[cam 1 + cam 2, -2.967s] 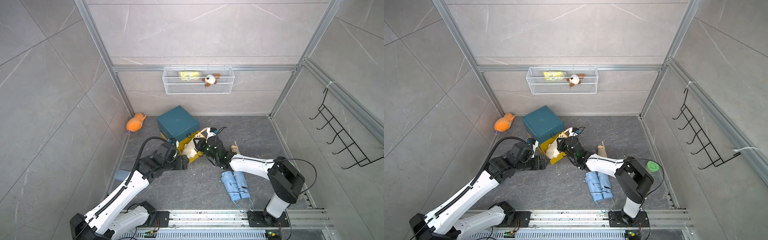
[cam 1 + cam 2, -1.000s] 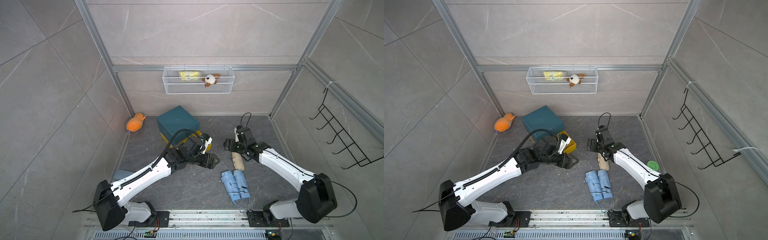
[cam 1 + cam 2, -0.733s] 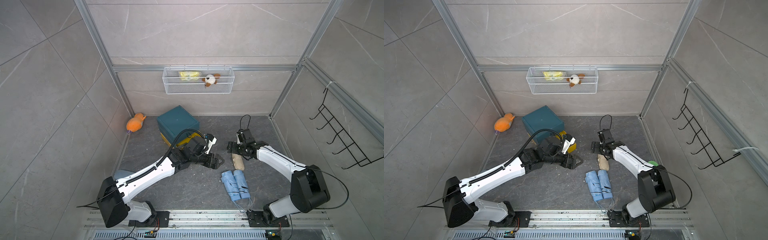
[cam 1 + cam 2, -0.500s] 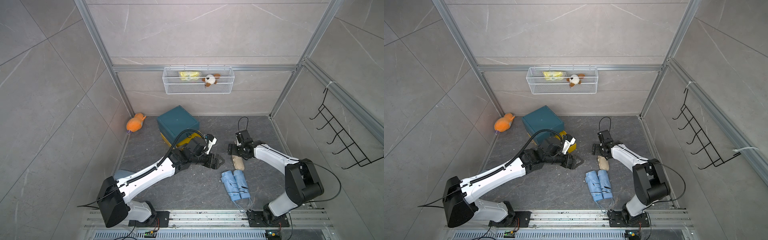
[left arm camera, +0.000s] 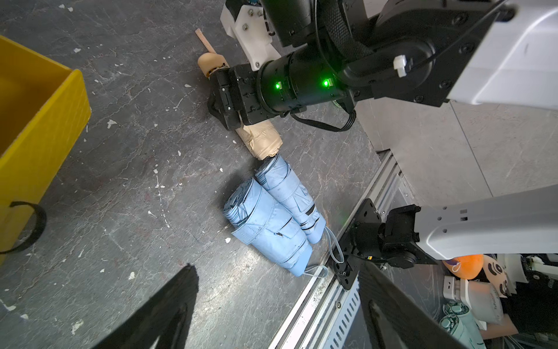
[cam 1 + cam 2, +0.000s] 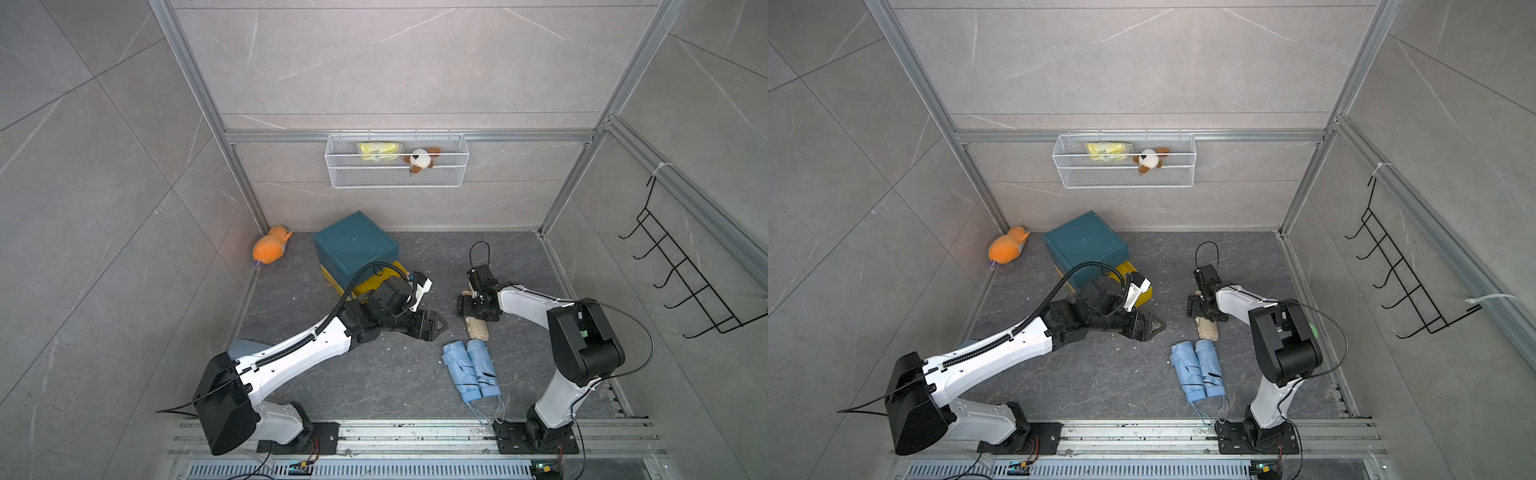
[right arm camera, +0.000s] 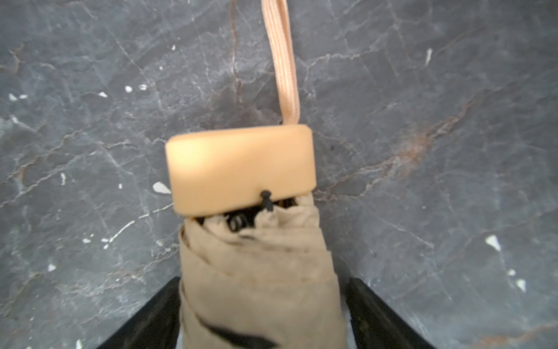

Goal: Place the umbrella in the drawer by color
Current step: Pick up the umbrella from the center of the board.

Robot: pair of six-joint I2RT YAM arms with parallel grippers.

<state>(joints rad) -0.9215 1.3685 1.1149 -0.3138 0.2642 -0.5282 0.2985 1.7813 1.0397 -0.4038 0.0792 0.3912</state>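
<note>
Now the right hand [image 7: 262, 284], spread wide, straddles the beige umbrella [image 7: 253, 241].

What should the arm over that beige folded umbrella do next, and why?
Probably close the right hand on the beige umbrella. Its two fingers sit on either side of the folded fabric, spread apart, and the umbrella lies flat on the floor, not lifted. A grip has to come before carrying it, presumably to the open yellow drawer.
</note>
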